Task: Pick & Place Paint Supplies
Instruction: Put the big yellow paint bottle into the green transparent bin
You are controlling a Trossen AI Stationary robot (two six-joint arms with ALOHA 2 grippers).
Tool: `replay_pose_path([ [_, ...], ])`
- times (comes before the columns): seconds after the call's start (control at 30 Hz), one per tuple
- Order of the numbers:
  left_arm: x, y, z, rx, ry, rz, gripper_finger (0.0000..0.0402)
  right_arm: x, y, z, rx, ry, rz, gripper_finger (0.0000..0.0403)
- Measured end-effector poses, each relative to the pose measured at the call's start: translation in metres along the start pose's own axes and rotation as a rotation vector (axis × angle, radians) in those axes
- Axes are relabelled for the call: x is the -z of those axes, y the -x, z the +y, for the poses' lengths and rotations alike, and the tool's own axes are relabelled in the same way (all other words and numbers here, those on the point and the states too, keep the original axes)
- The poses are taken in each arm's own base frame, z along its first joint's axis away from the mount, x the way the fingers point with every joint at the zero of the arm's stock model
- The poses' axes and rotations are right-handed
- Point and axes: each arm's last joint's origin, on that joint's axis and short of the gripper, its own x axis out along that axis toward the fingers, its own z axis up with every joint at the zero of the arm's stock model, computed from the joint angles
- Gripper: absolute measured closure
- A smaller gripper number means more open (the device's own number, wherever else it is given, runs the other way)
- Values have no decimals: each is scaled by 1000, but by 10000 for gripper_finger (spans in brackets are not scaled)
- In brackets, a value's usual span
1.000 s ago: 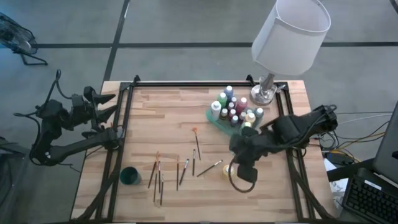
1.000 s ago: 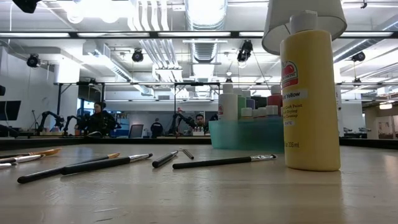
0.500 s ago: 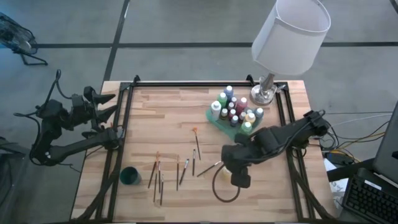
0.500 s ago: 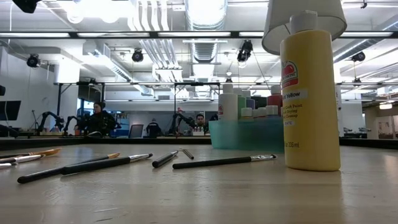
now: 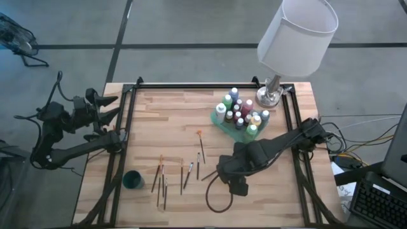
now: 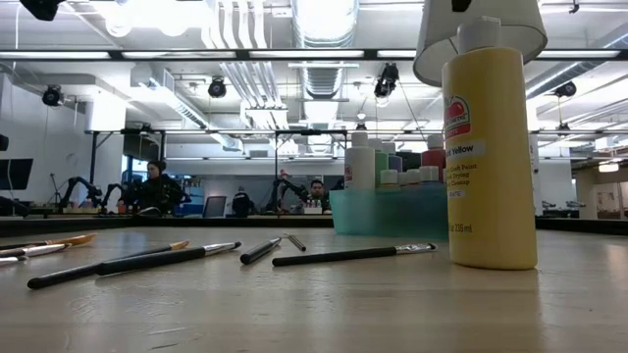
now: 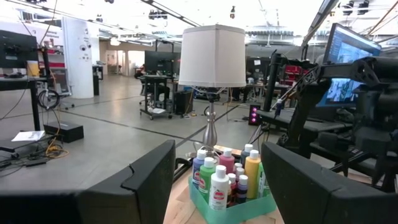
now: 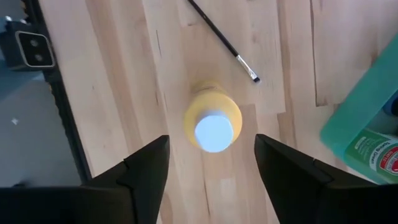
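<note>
The right claw (image 8: 210,140) hangs over the tabletop (image 5: 166,121) with its fingers spread wide and nothing between them, looking straight down on the white cap of a yellow bottle (image 8: 213,127). That bottle stands upright on the bare wood, outside the tray (image 8: 356,113). If the bottle is the next pick, the claw already sits nearly centred on it, so the move should be a plain vertical descent. I would close on the body below the cap, where the sides are straight, and lift straight up before swinging, since a tall bottle could tip. A brush (image 8: 221,41) lies just beyond the bottle with its bristle end near it, not touching; the fingers should come down clear of it. Farther on, the tray is already crowded with bottles, so a free slot must be chosen before lowering. More brushes (image 5: 162,181) and a cup (image 5: 133,180) lie well apart. The lamp (image 5: 297,28) stands behind the tray. The left claw (image 5: 109,122) waits at the tabletop's left edge, also wide.
</note>
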Motion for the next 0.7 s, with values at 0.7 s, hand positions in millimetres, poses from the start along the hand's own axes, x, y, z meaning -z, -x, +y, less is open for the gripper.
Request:
replay_pose_path([
  [0.7,0,0,0,0,0,0,158,-6,-45,5,82,34,131,166],
])
